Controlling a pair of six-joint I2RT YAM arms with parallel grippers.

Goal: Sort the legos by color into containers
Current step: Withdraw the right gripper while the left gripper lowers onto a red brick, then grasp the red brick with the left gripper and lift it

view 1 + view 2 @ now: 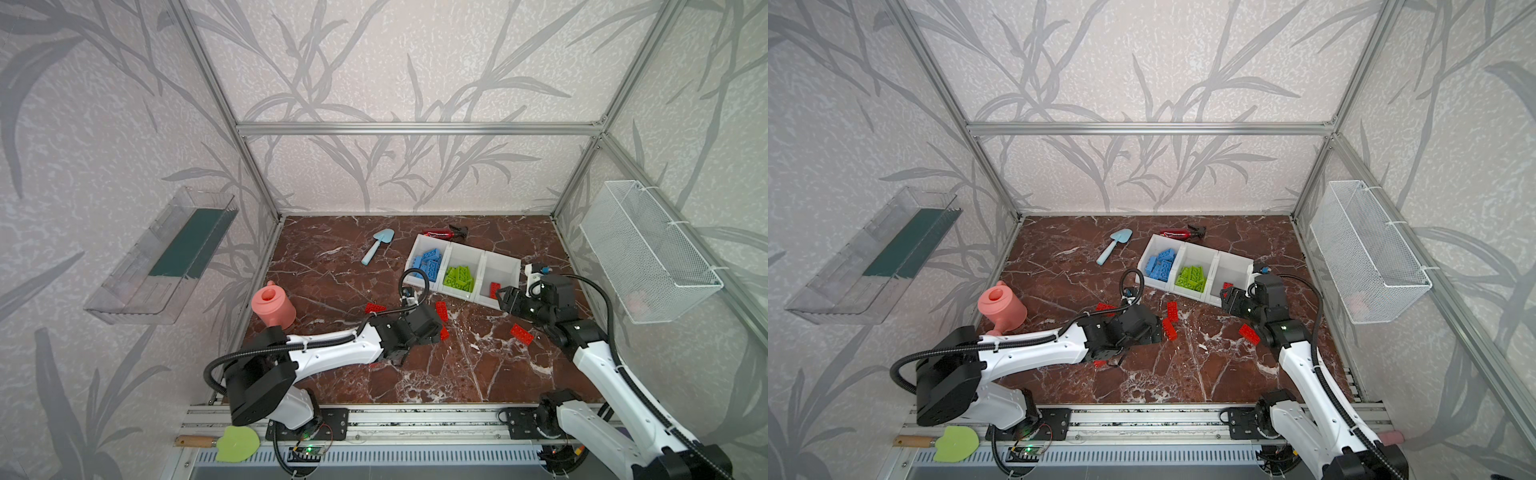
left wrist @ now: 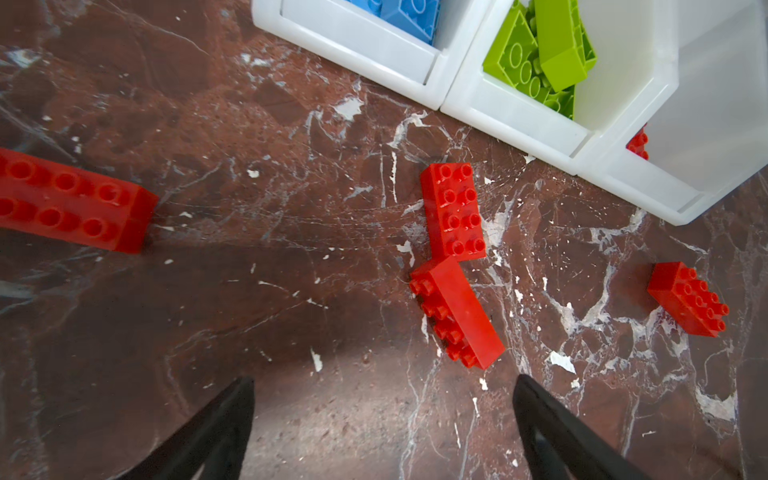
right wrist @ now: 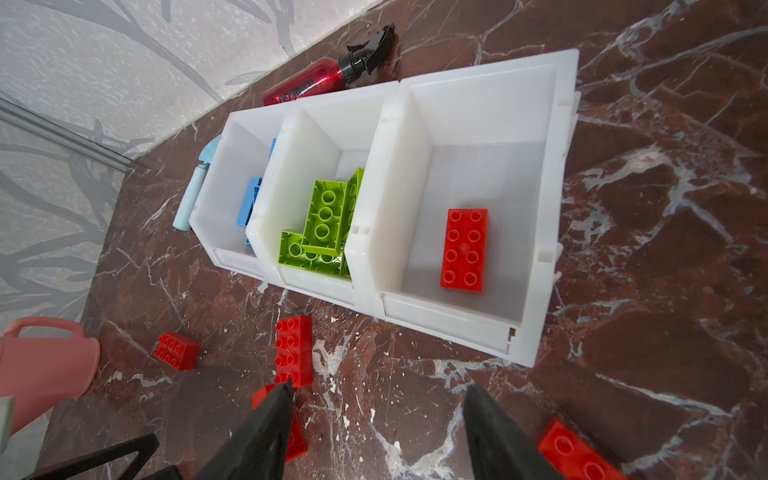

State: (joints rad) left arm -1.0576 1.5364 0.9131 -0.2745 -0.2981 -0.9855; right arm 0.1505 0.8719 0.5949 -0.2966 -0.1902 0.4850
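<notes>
Three joined white containers (image 1: 503,266) stand at the back right. One holds blue legos (image 1: 428,262), the middle one green legos (image 1: 459,278), and the right one a single red lego (image 3: 464,249). Several red legos lie loose on the marble in front: two (image 1: 375,308) at the left, two touching (image 2: 453,210) (image 2: 457,311), and one (image 1: 521,333) at the right. My left gripper (image 2: 382,380) hangs open over bare marble, just short of the touching pair. My right gripper (image 3: 378,388) is open and empty, in front of the right container.
A light blue trowel (image 1: 376,245) lies to the left of the containers and a red spray bottle (image 1: 444,233) behind them. A pink watering can (image 1: 272,307) stands at the left edge. A wire basket (image 1: 648,257) and a clear tray (image 1: 162,257) hang on the side walls.
</notes>
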